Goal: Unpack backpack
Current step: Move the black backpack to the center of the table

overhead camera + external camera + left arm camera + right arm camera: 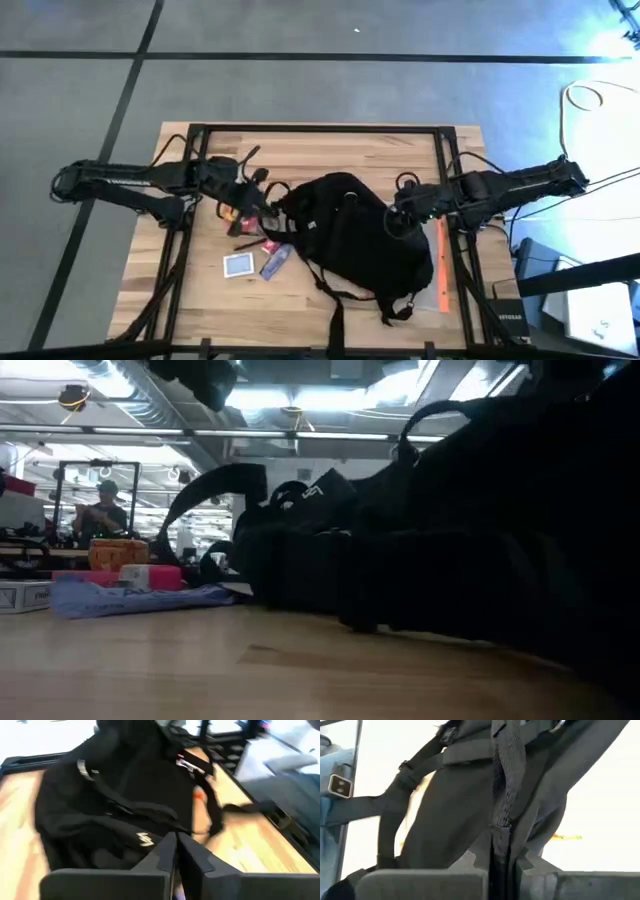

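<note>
The right gripper [400, 212] sits at the right edge of the backpack [355, 238], and its wrist view shows the two fingers [470, 862] pressed together on a hanging black strap [504, 795] of the bag — a pinch on webbing, with the fabric rising above it. The left gripper [262, 205] is at the bag's opposite, left edge; in its own view the fingertips [167, 851] stand nearly closed with only a thin slit between them, and whether anything is caught there I cannot tell. The unpacking looks partly done: beside the bag on the left lie a white card-like item [239, 264], a bluish wrapped packet [275, 262], a small red item [270, 245] and something orange-red [231, 213] near the left gripper, all out on the wooden table [320, 150]. Whether more remains inside is hidden — the bag's interior does not show in any view, so I judge the job as underway rather than finished. The backpack itself lies in the middle of the table, a big rounded black fabric mass, slumped and creased, its straps trailing toward the near edge. An orange ruler-like strip [442, 265] lies along its right side, just beside it.
</note>
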Robot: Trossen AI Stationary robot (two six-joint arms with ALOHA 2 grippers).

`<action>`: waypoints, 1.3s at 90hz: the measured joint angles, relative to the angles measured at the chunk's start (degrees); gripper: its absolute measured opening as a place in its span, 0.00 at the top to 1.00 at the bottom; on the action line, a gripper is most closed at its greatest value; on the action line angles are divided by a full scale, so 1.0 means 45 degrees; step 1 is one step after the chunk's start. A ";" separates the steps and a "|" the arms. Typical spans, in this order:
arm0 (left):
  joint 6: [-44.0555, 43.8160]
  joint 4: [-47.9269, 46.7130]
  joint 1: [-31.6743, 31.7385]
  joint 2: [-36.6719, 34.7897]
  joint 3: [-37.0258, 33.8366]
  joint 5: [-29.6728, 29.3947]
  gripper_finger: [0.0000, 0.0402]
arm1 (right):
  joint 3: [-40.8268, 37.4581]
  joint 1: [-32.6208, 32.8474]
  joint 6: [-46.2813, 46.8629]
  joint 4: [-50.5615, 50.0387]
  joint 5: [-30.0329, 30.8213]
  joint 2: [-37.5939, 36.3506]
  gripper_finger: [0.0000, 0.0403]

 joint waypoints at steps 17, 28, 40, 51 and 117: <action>0.0570 0.4356 -0.0399 0.1271 -0.0584 -0.3046 0.86 | -0.1337 -0.1052 -0.0706 0.2878 -0.3526 -0.0058 1.00; 0.1698 0.6849 -0.0234 0.3493 -0.0707 -0.3935 0.80 | -0.2734 -0.1097 -0.0596 0.4943 -0.5192 -0.0058 1.00; 0.2880 0.9881 -0.0163 0.6427 -0.0699 -0.2704 0.81 | -0.3688 -0.1470 -0.0497 0.5467 -0.5997 -0.0281 1.00; 0.3237 1.1039 0.0026 0.8623 -0.0629 -0.2983 0.83 | -0.3977 -0.2513 -0.0024 0.4309 -0.5315 -0.0905 1.00; 0.2215 1.1503 -0.0036 1.0996 0.0316 -0.1853 0.96 | 0.0224 -0.3919 0.0671 -0.5646 -0.2148 -0.1384 0.55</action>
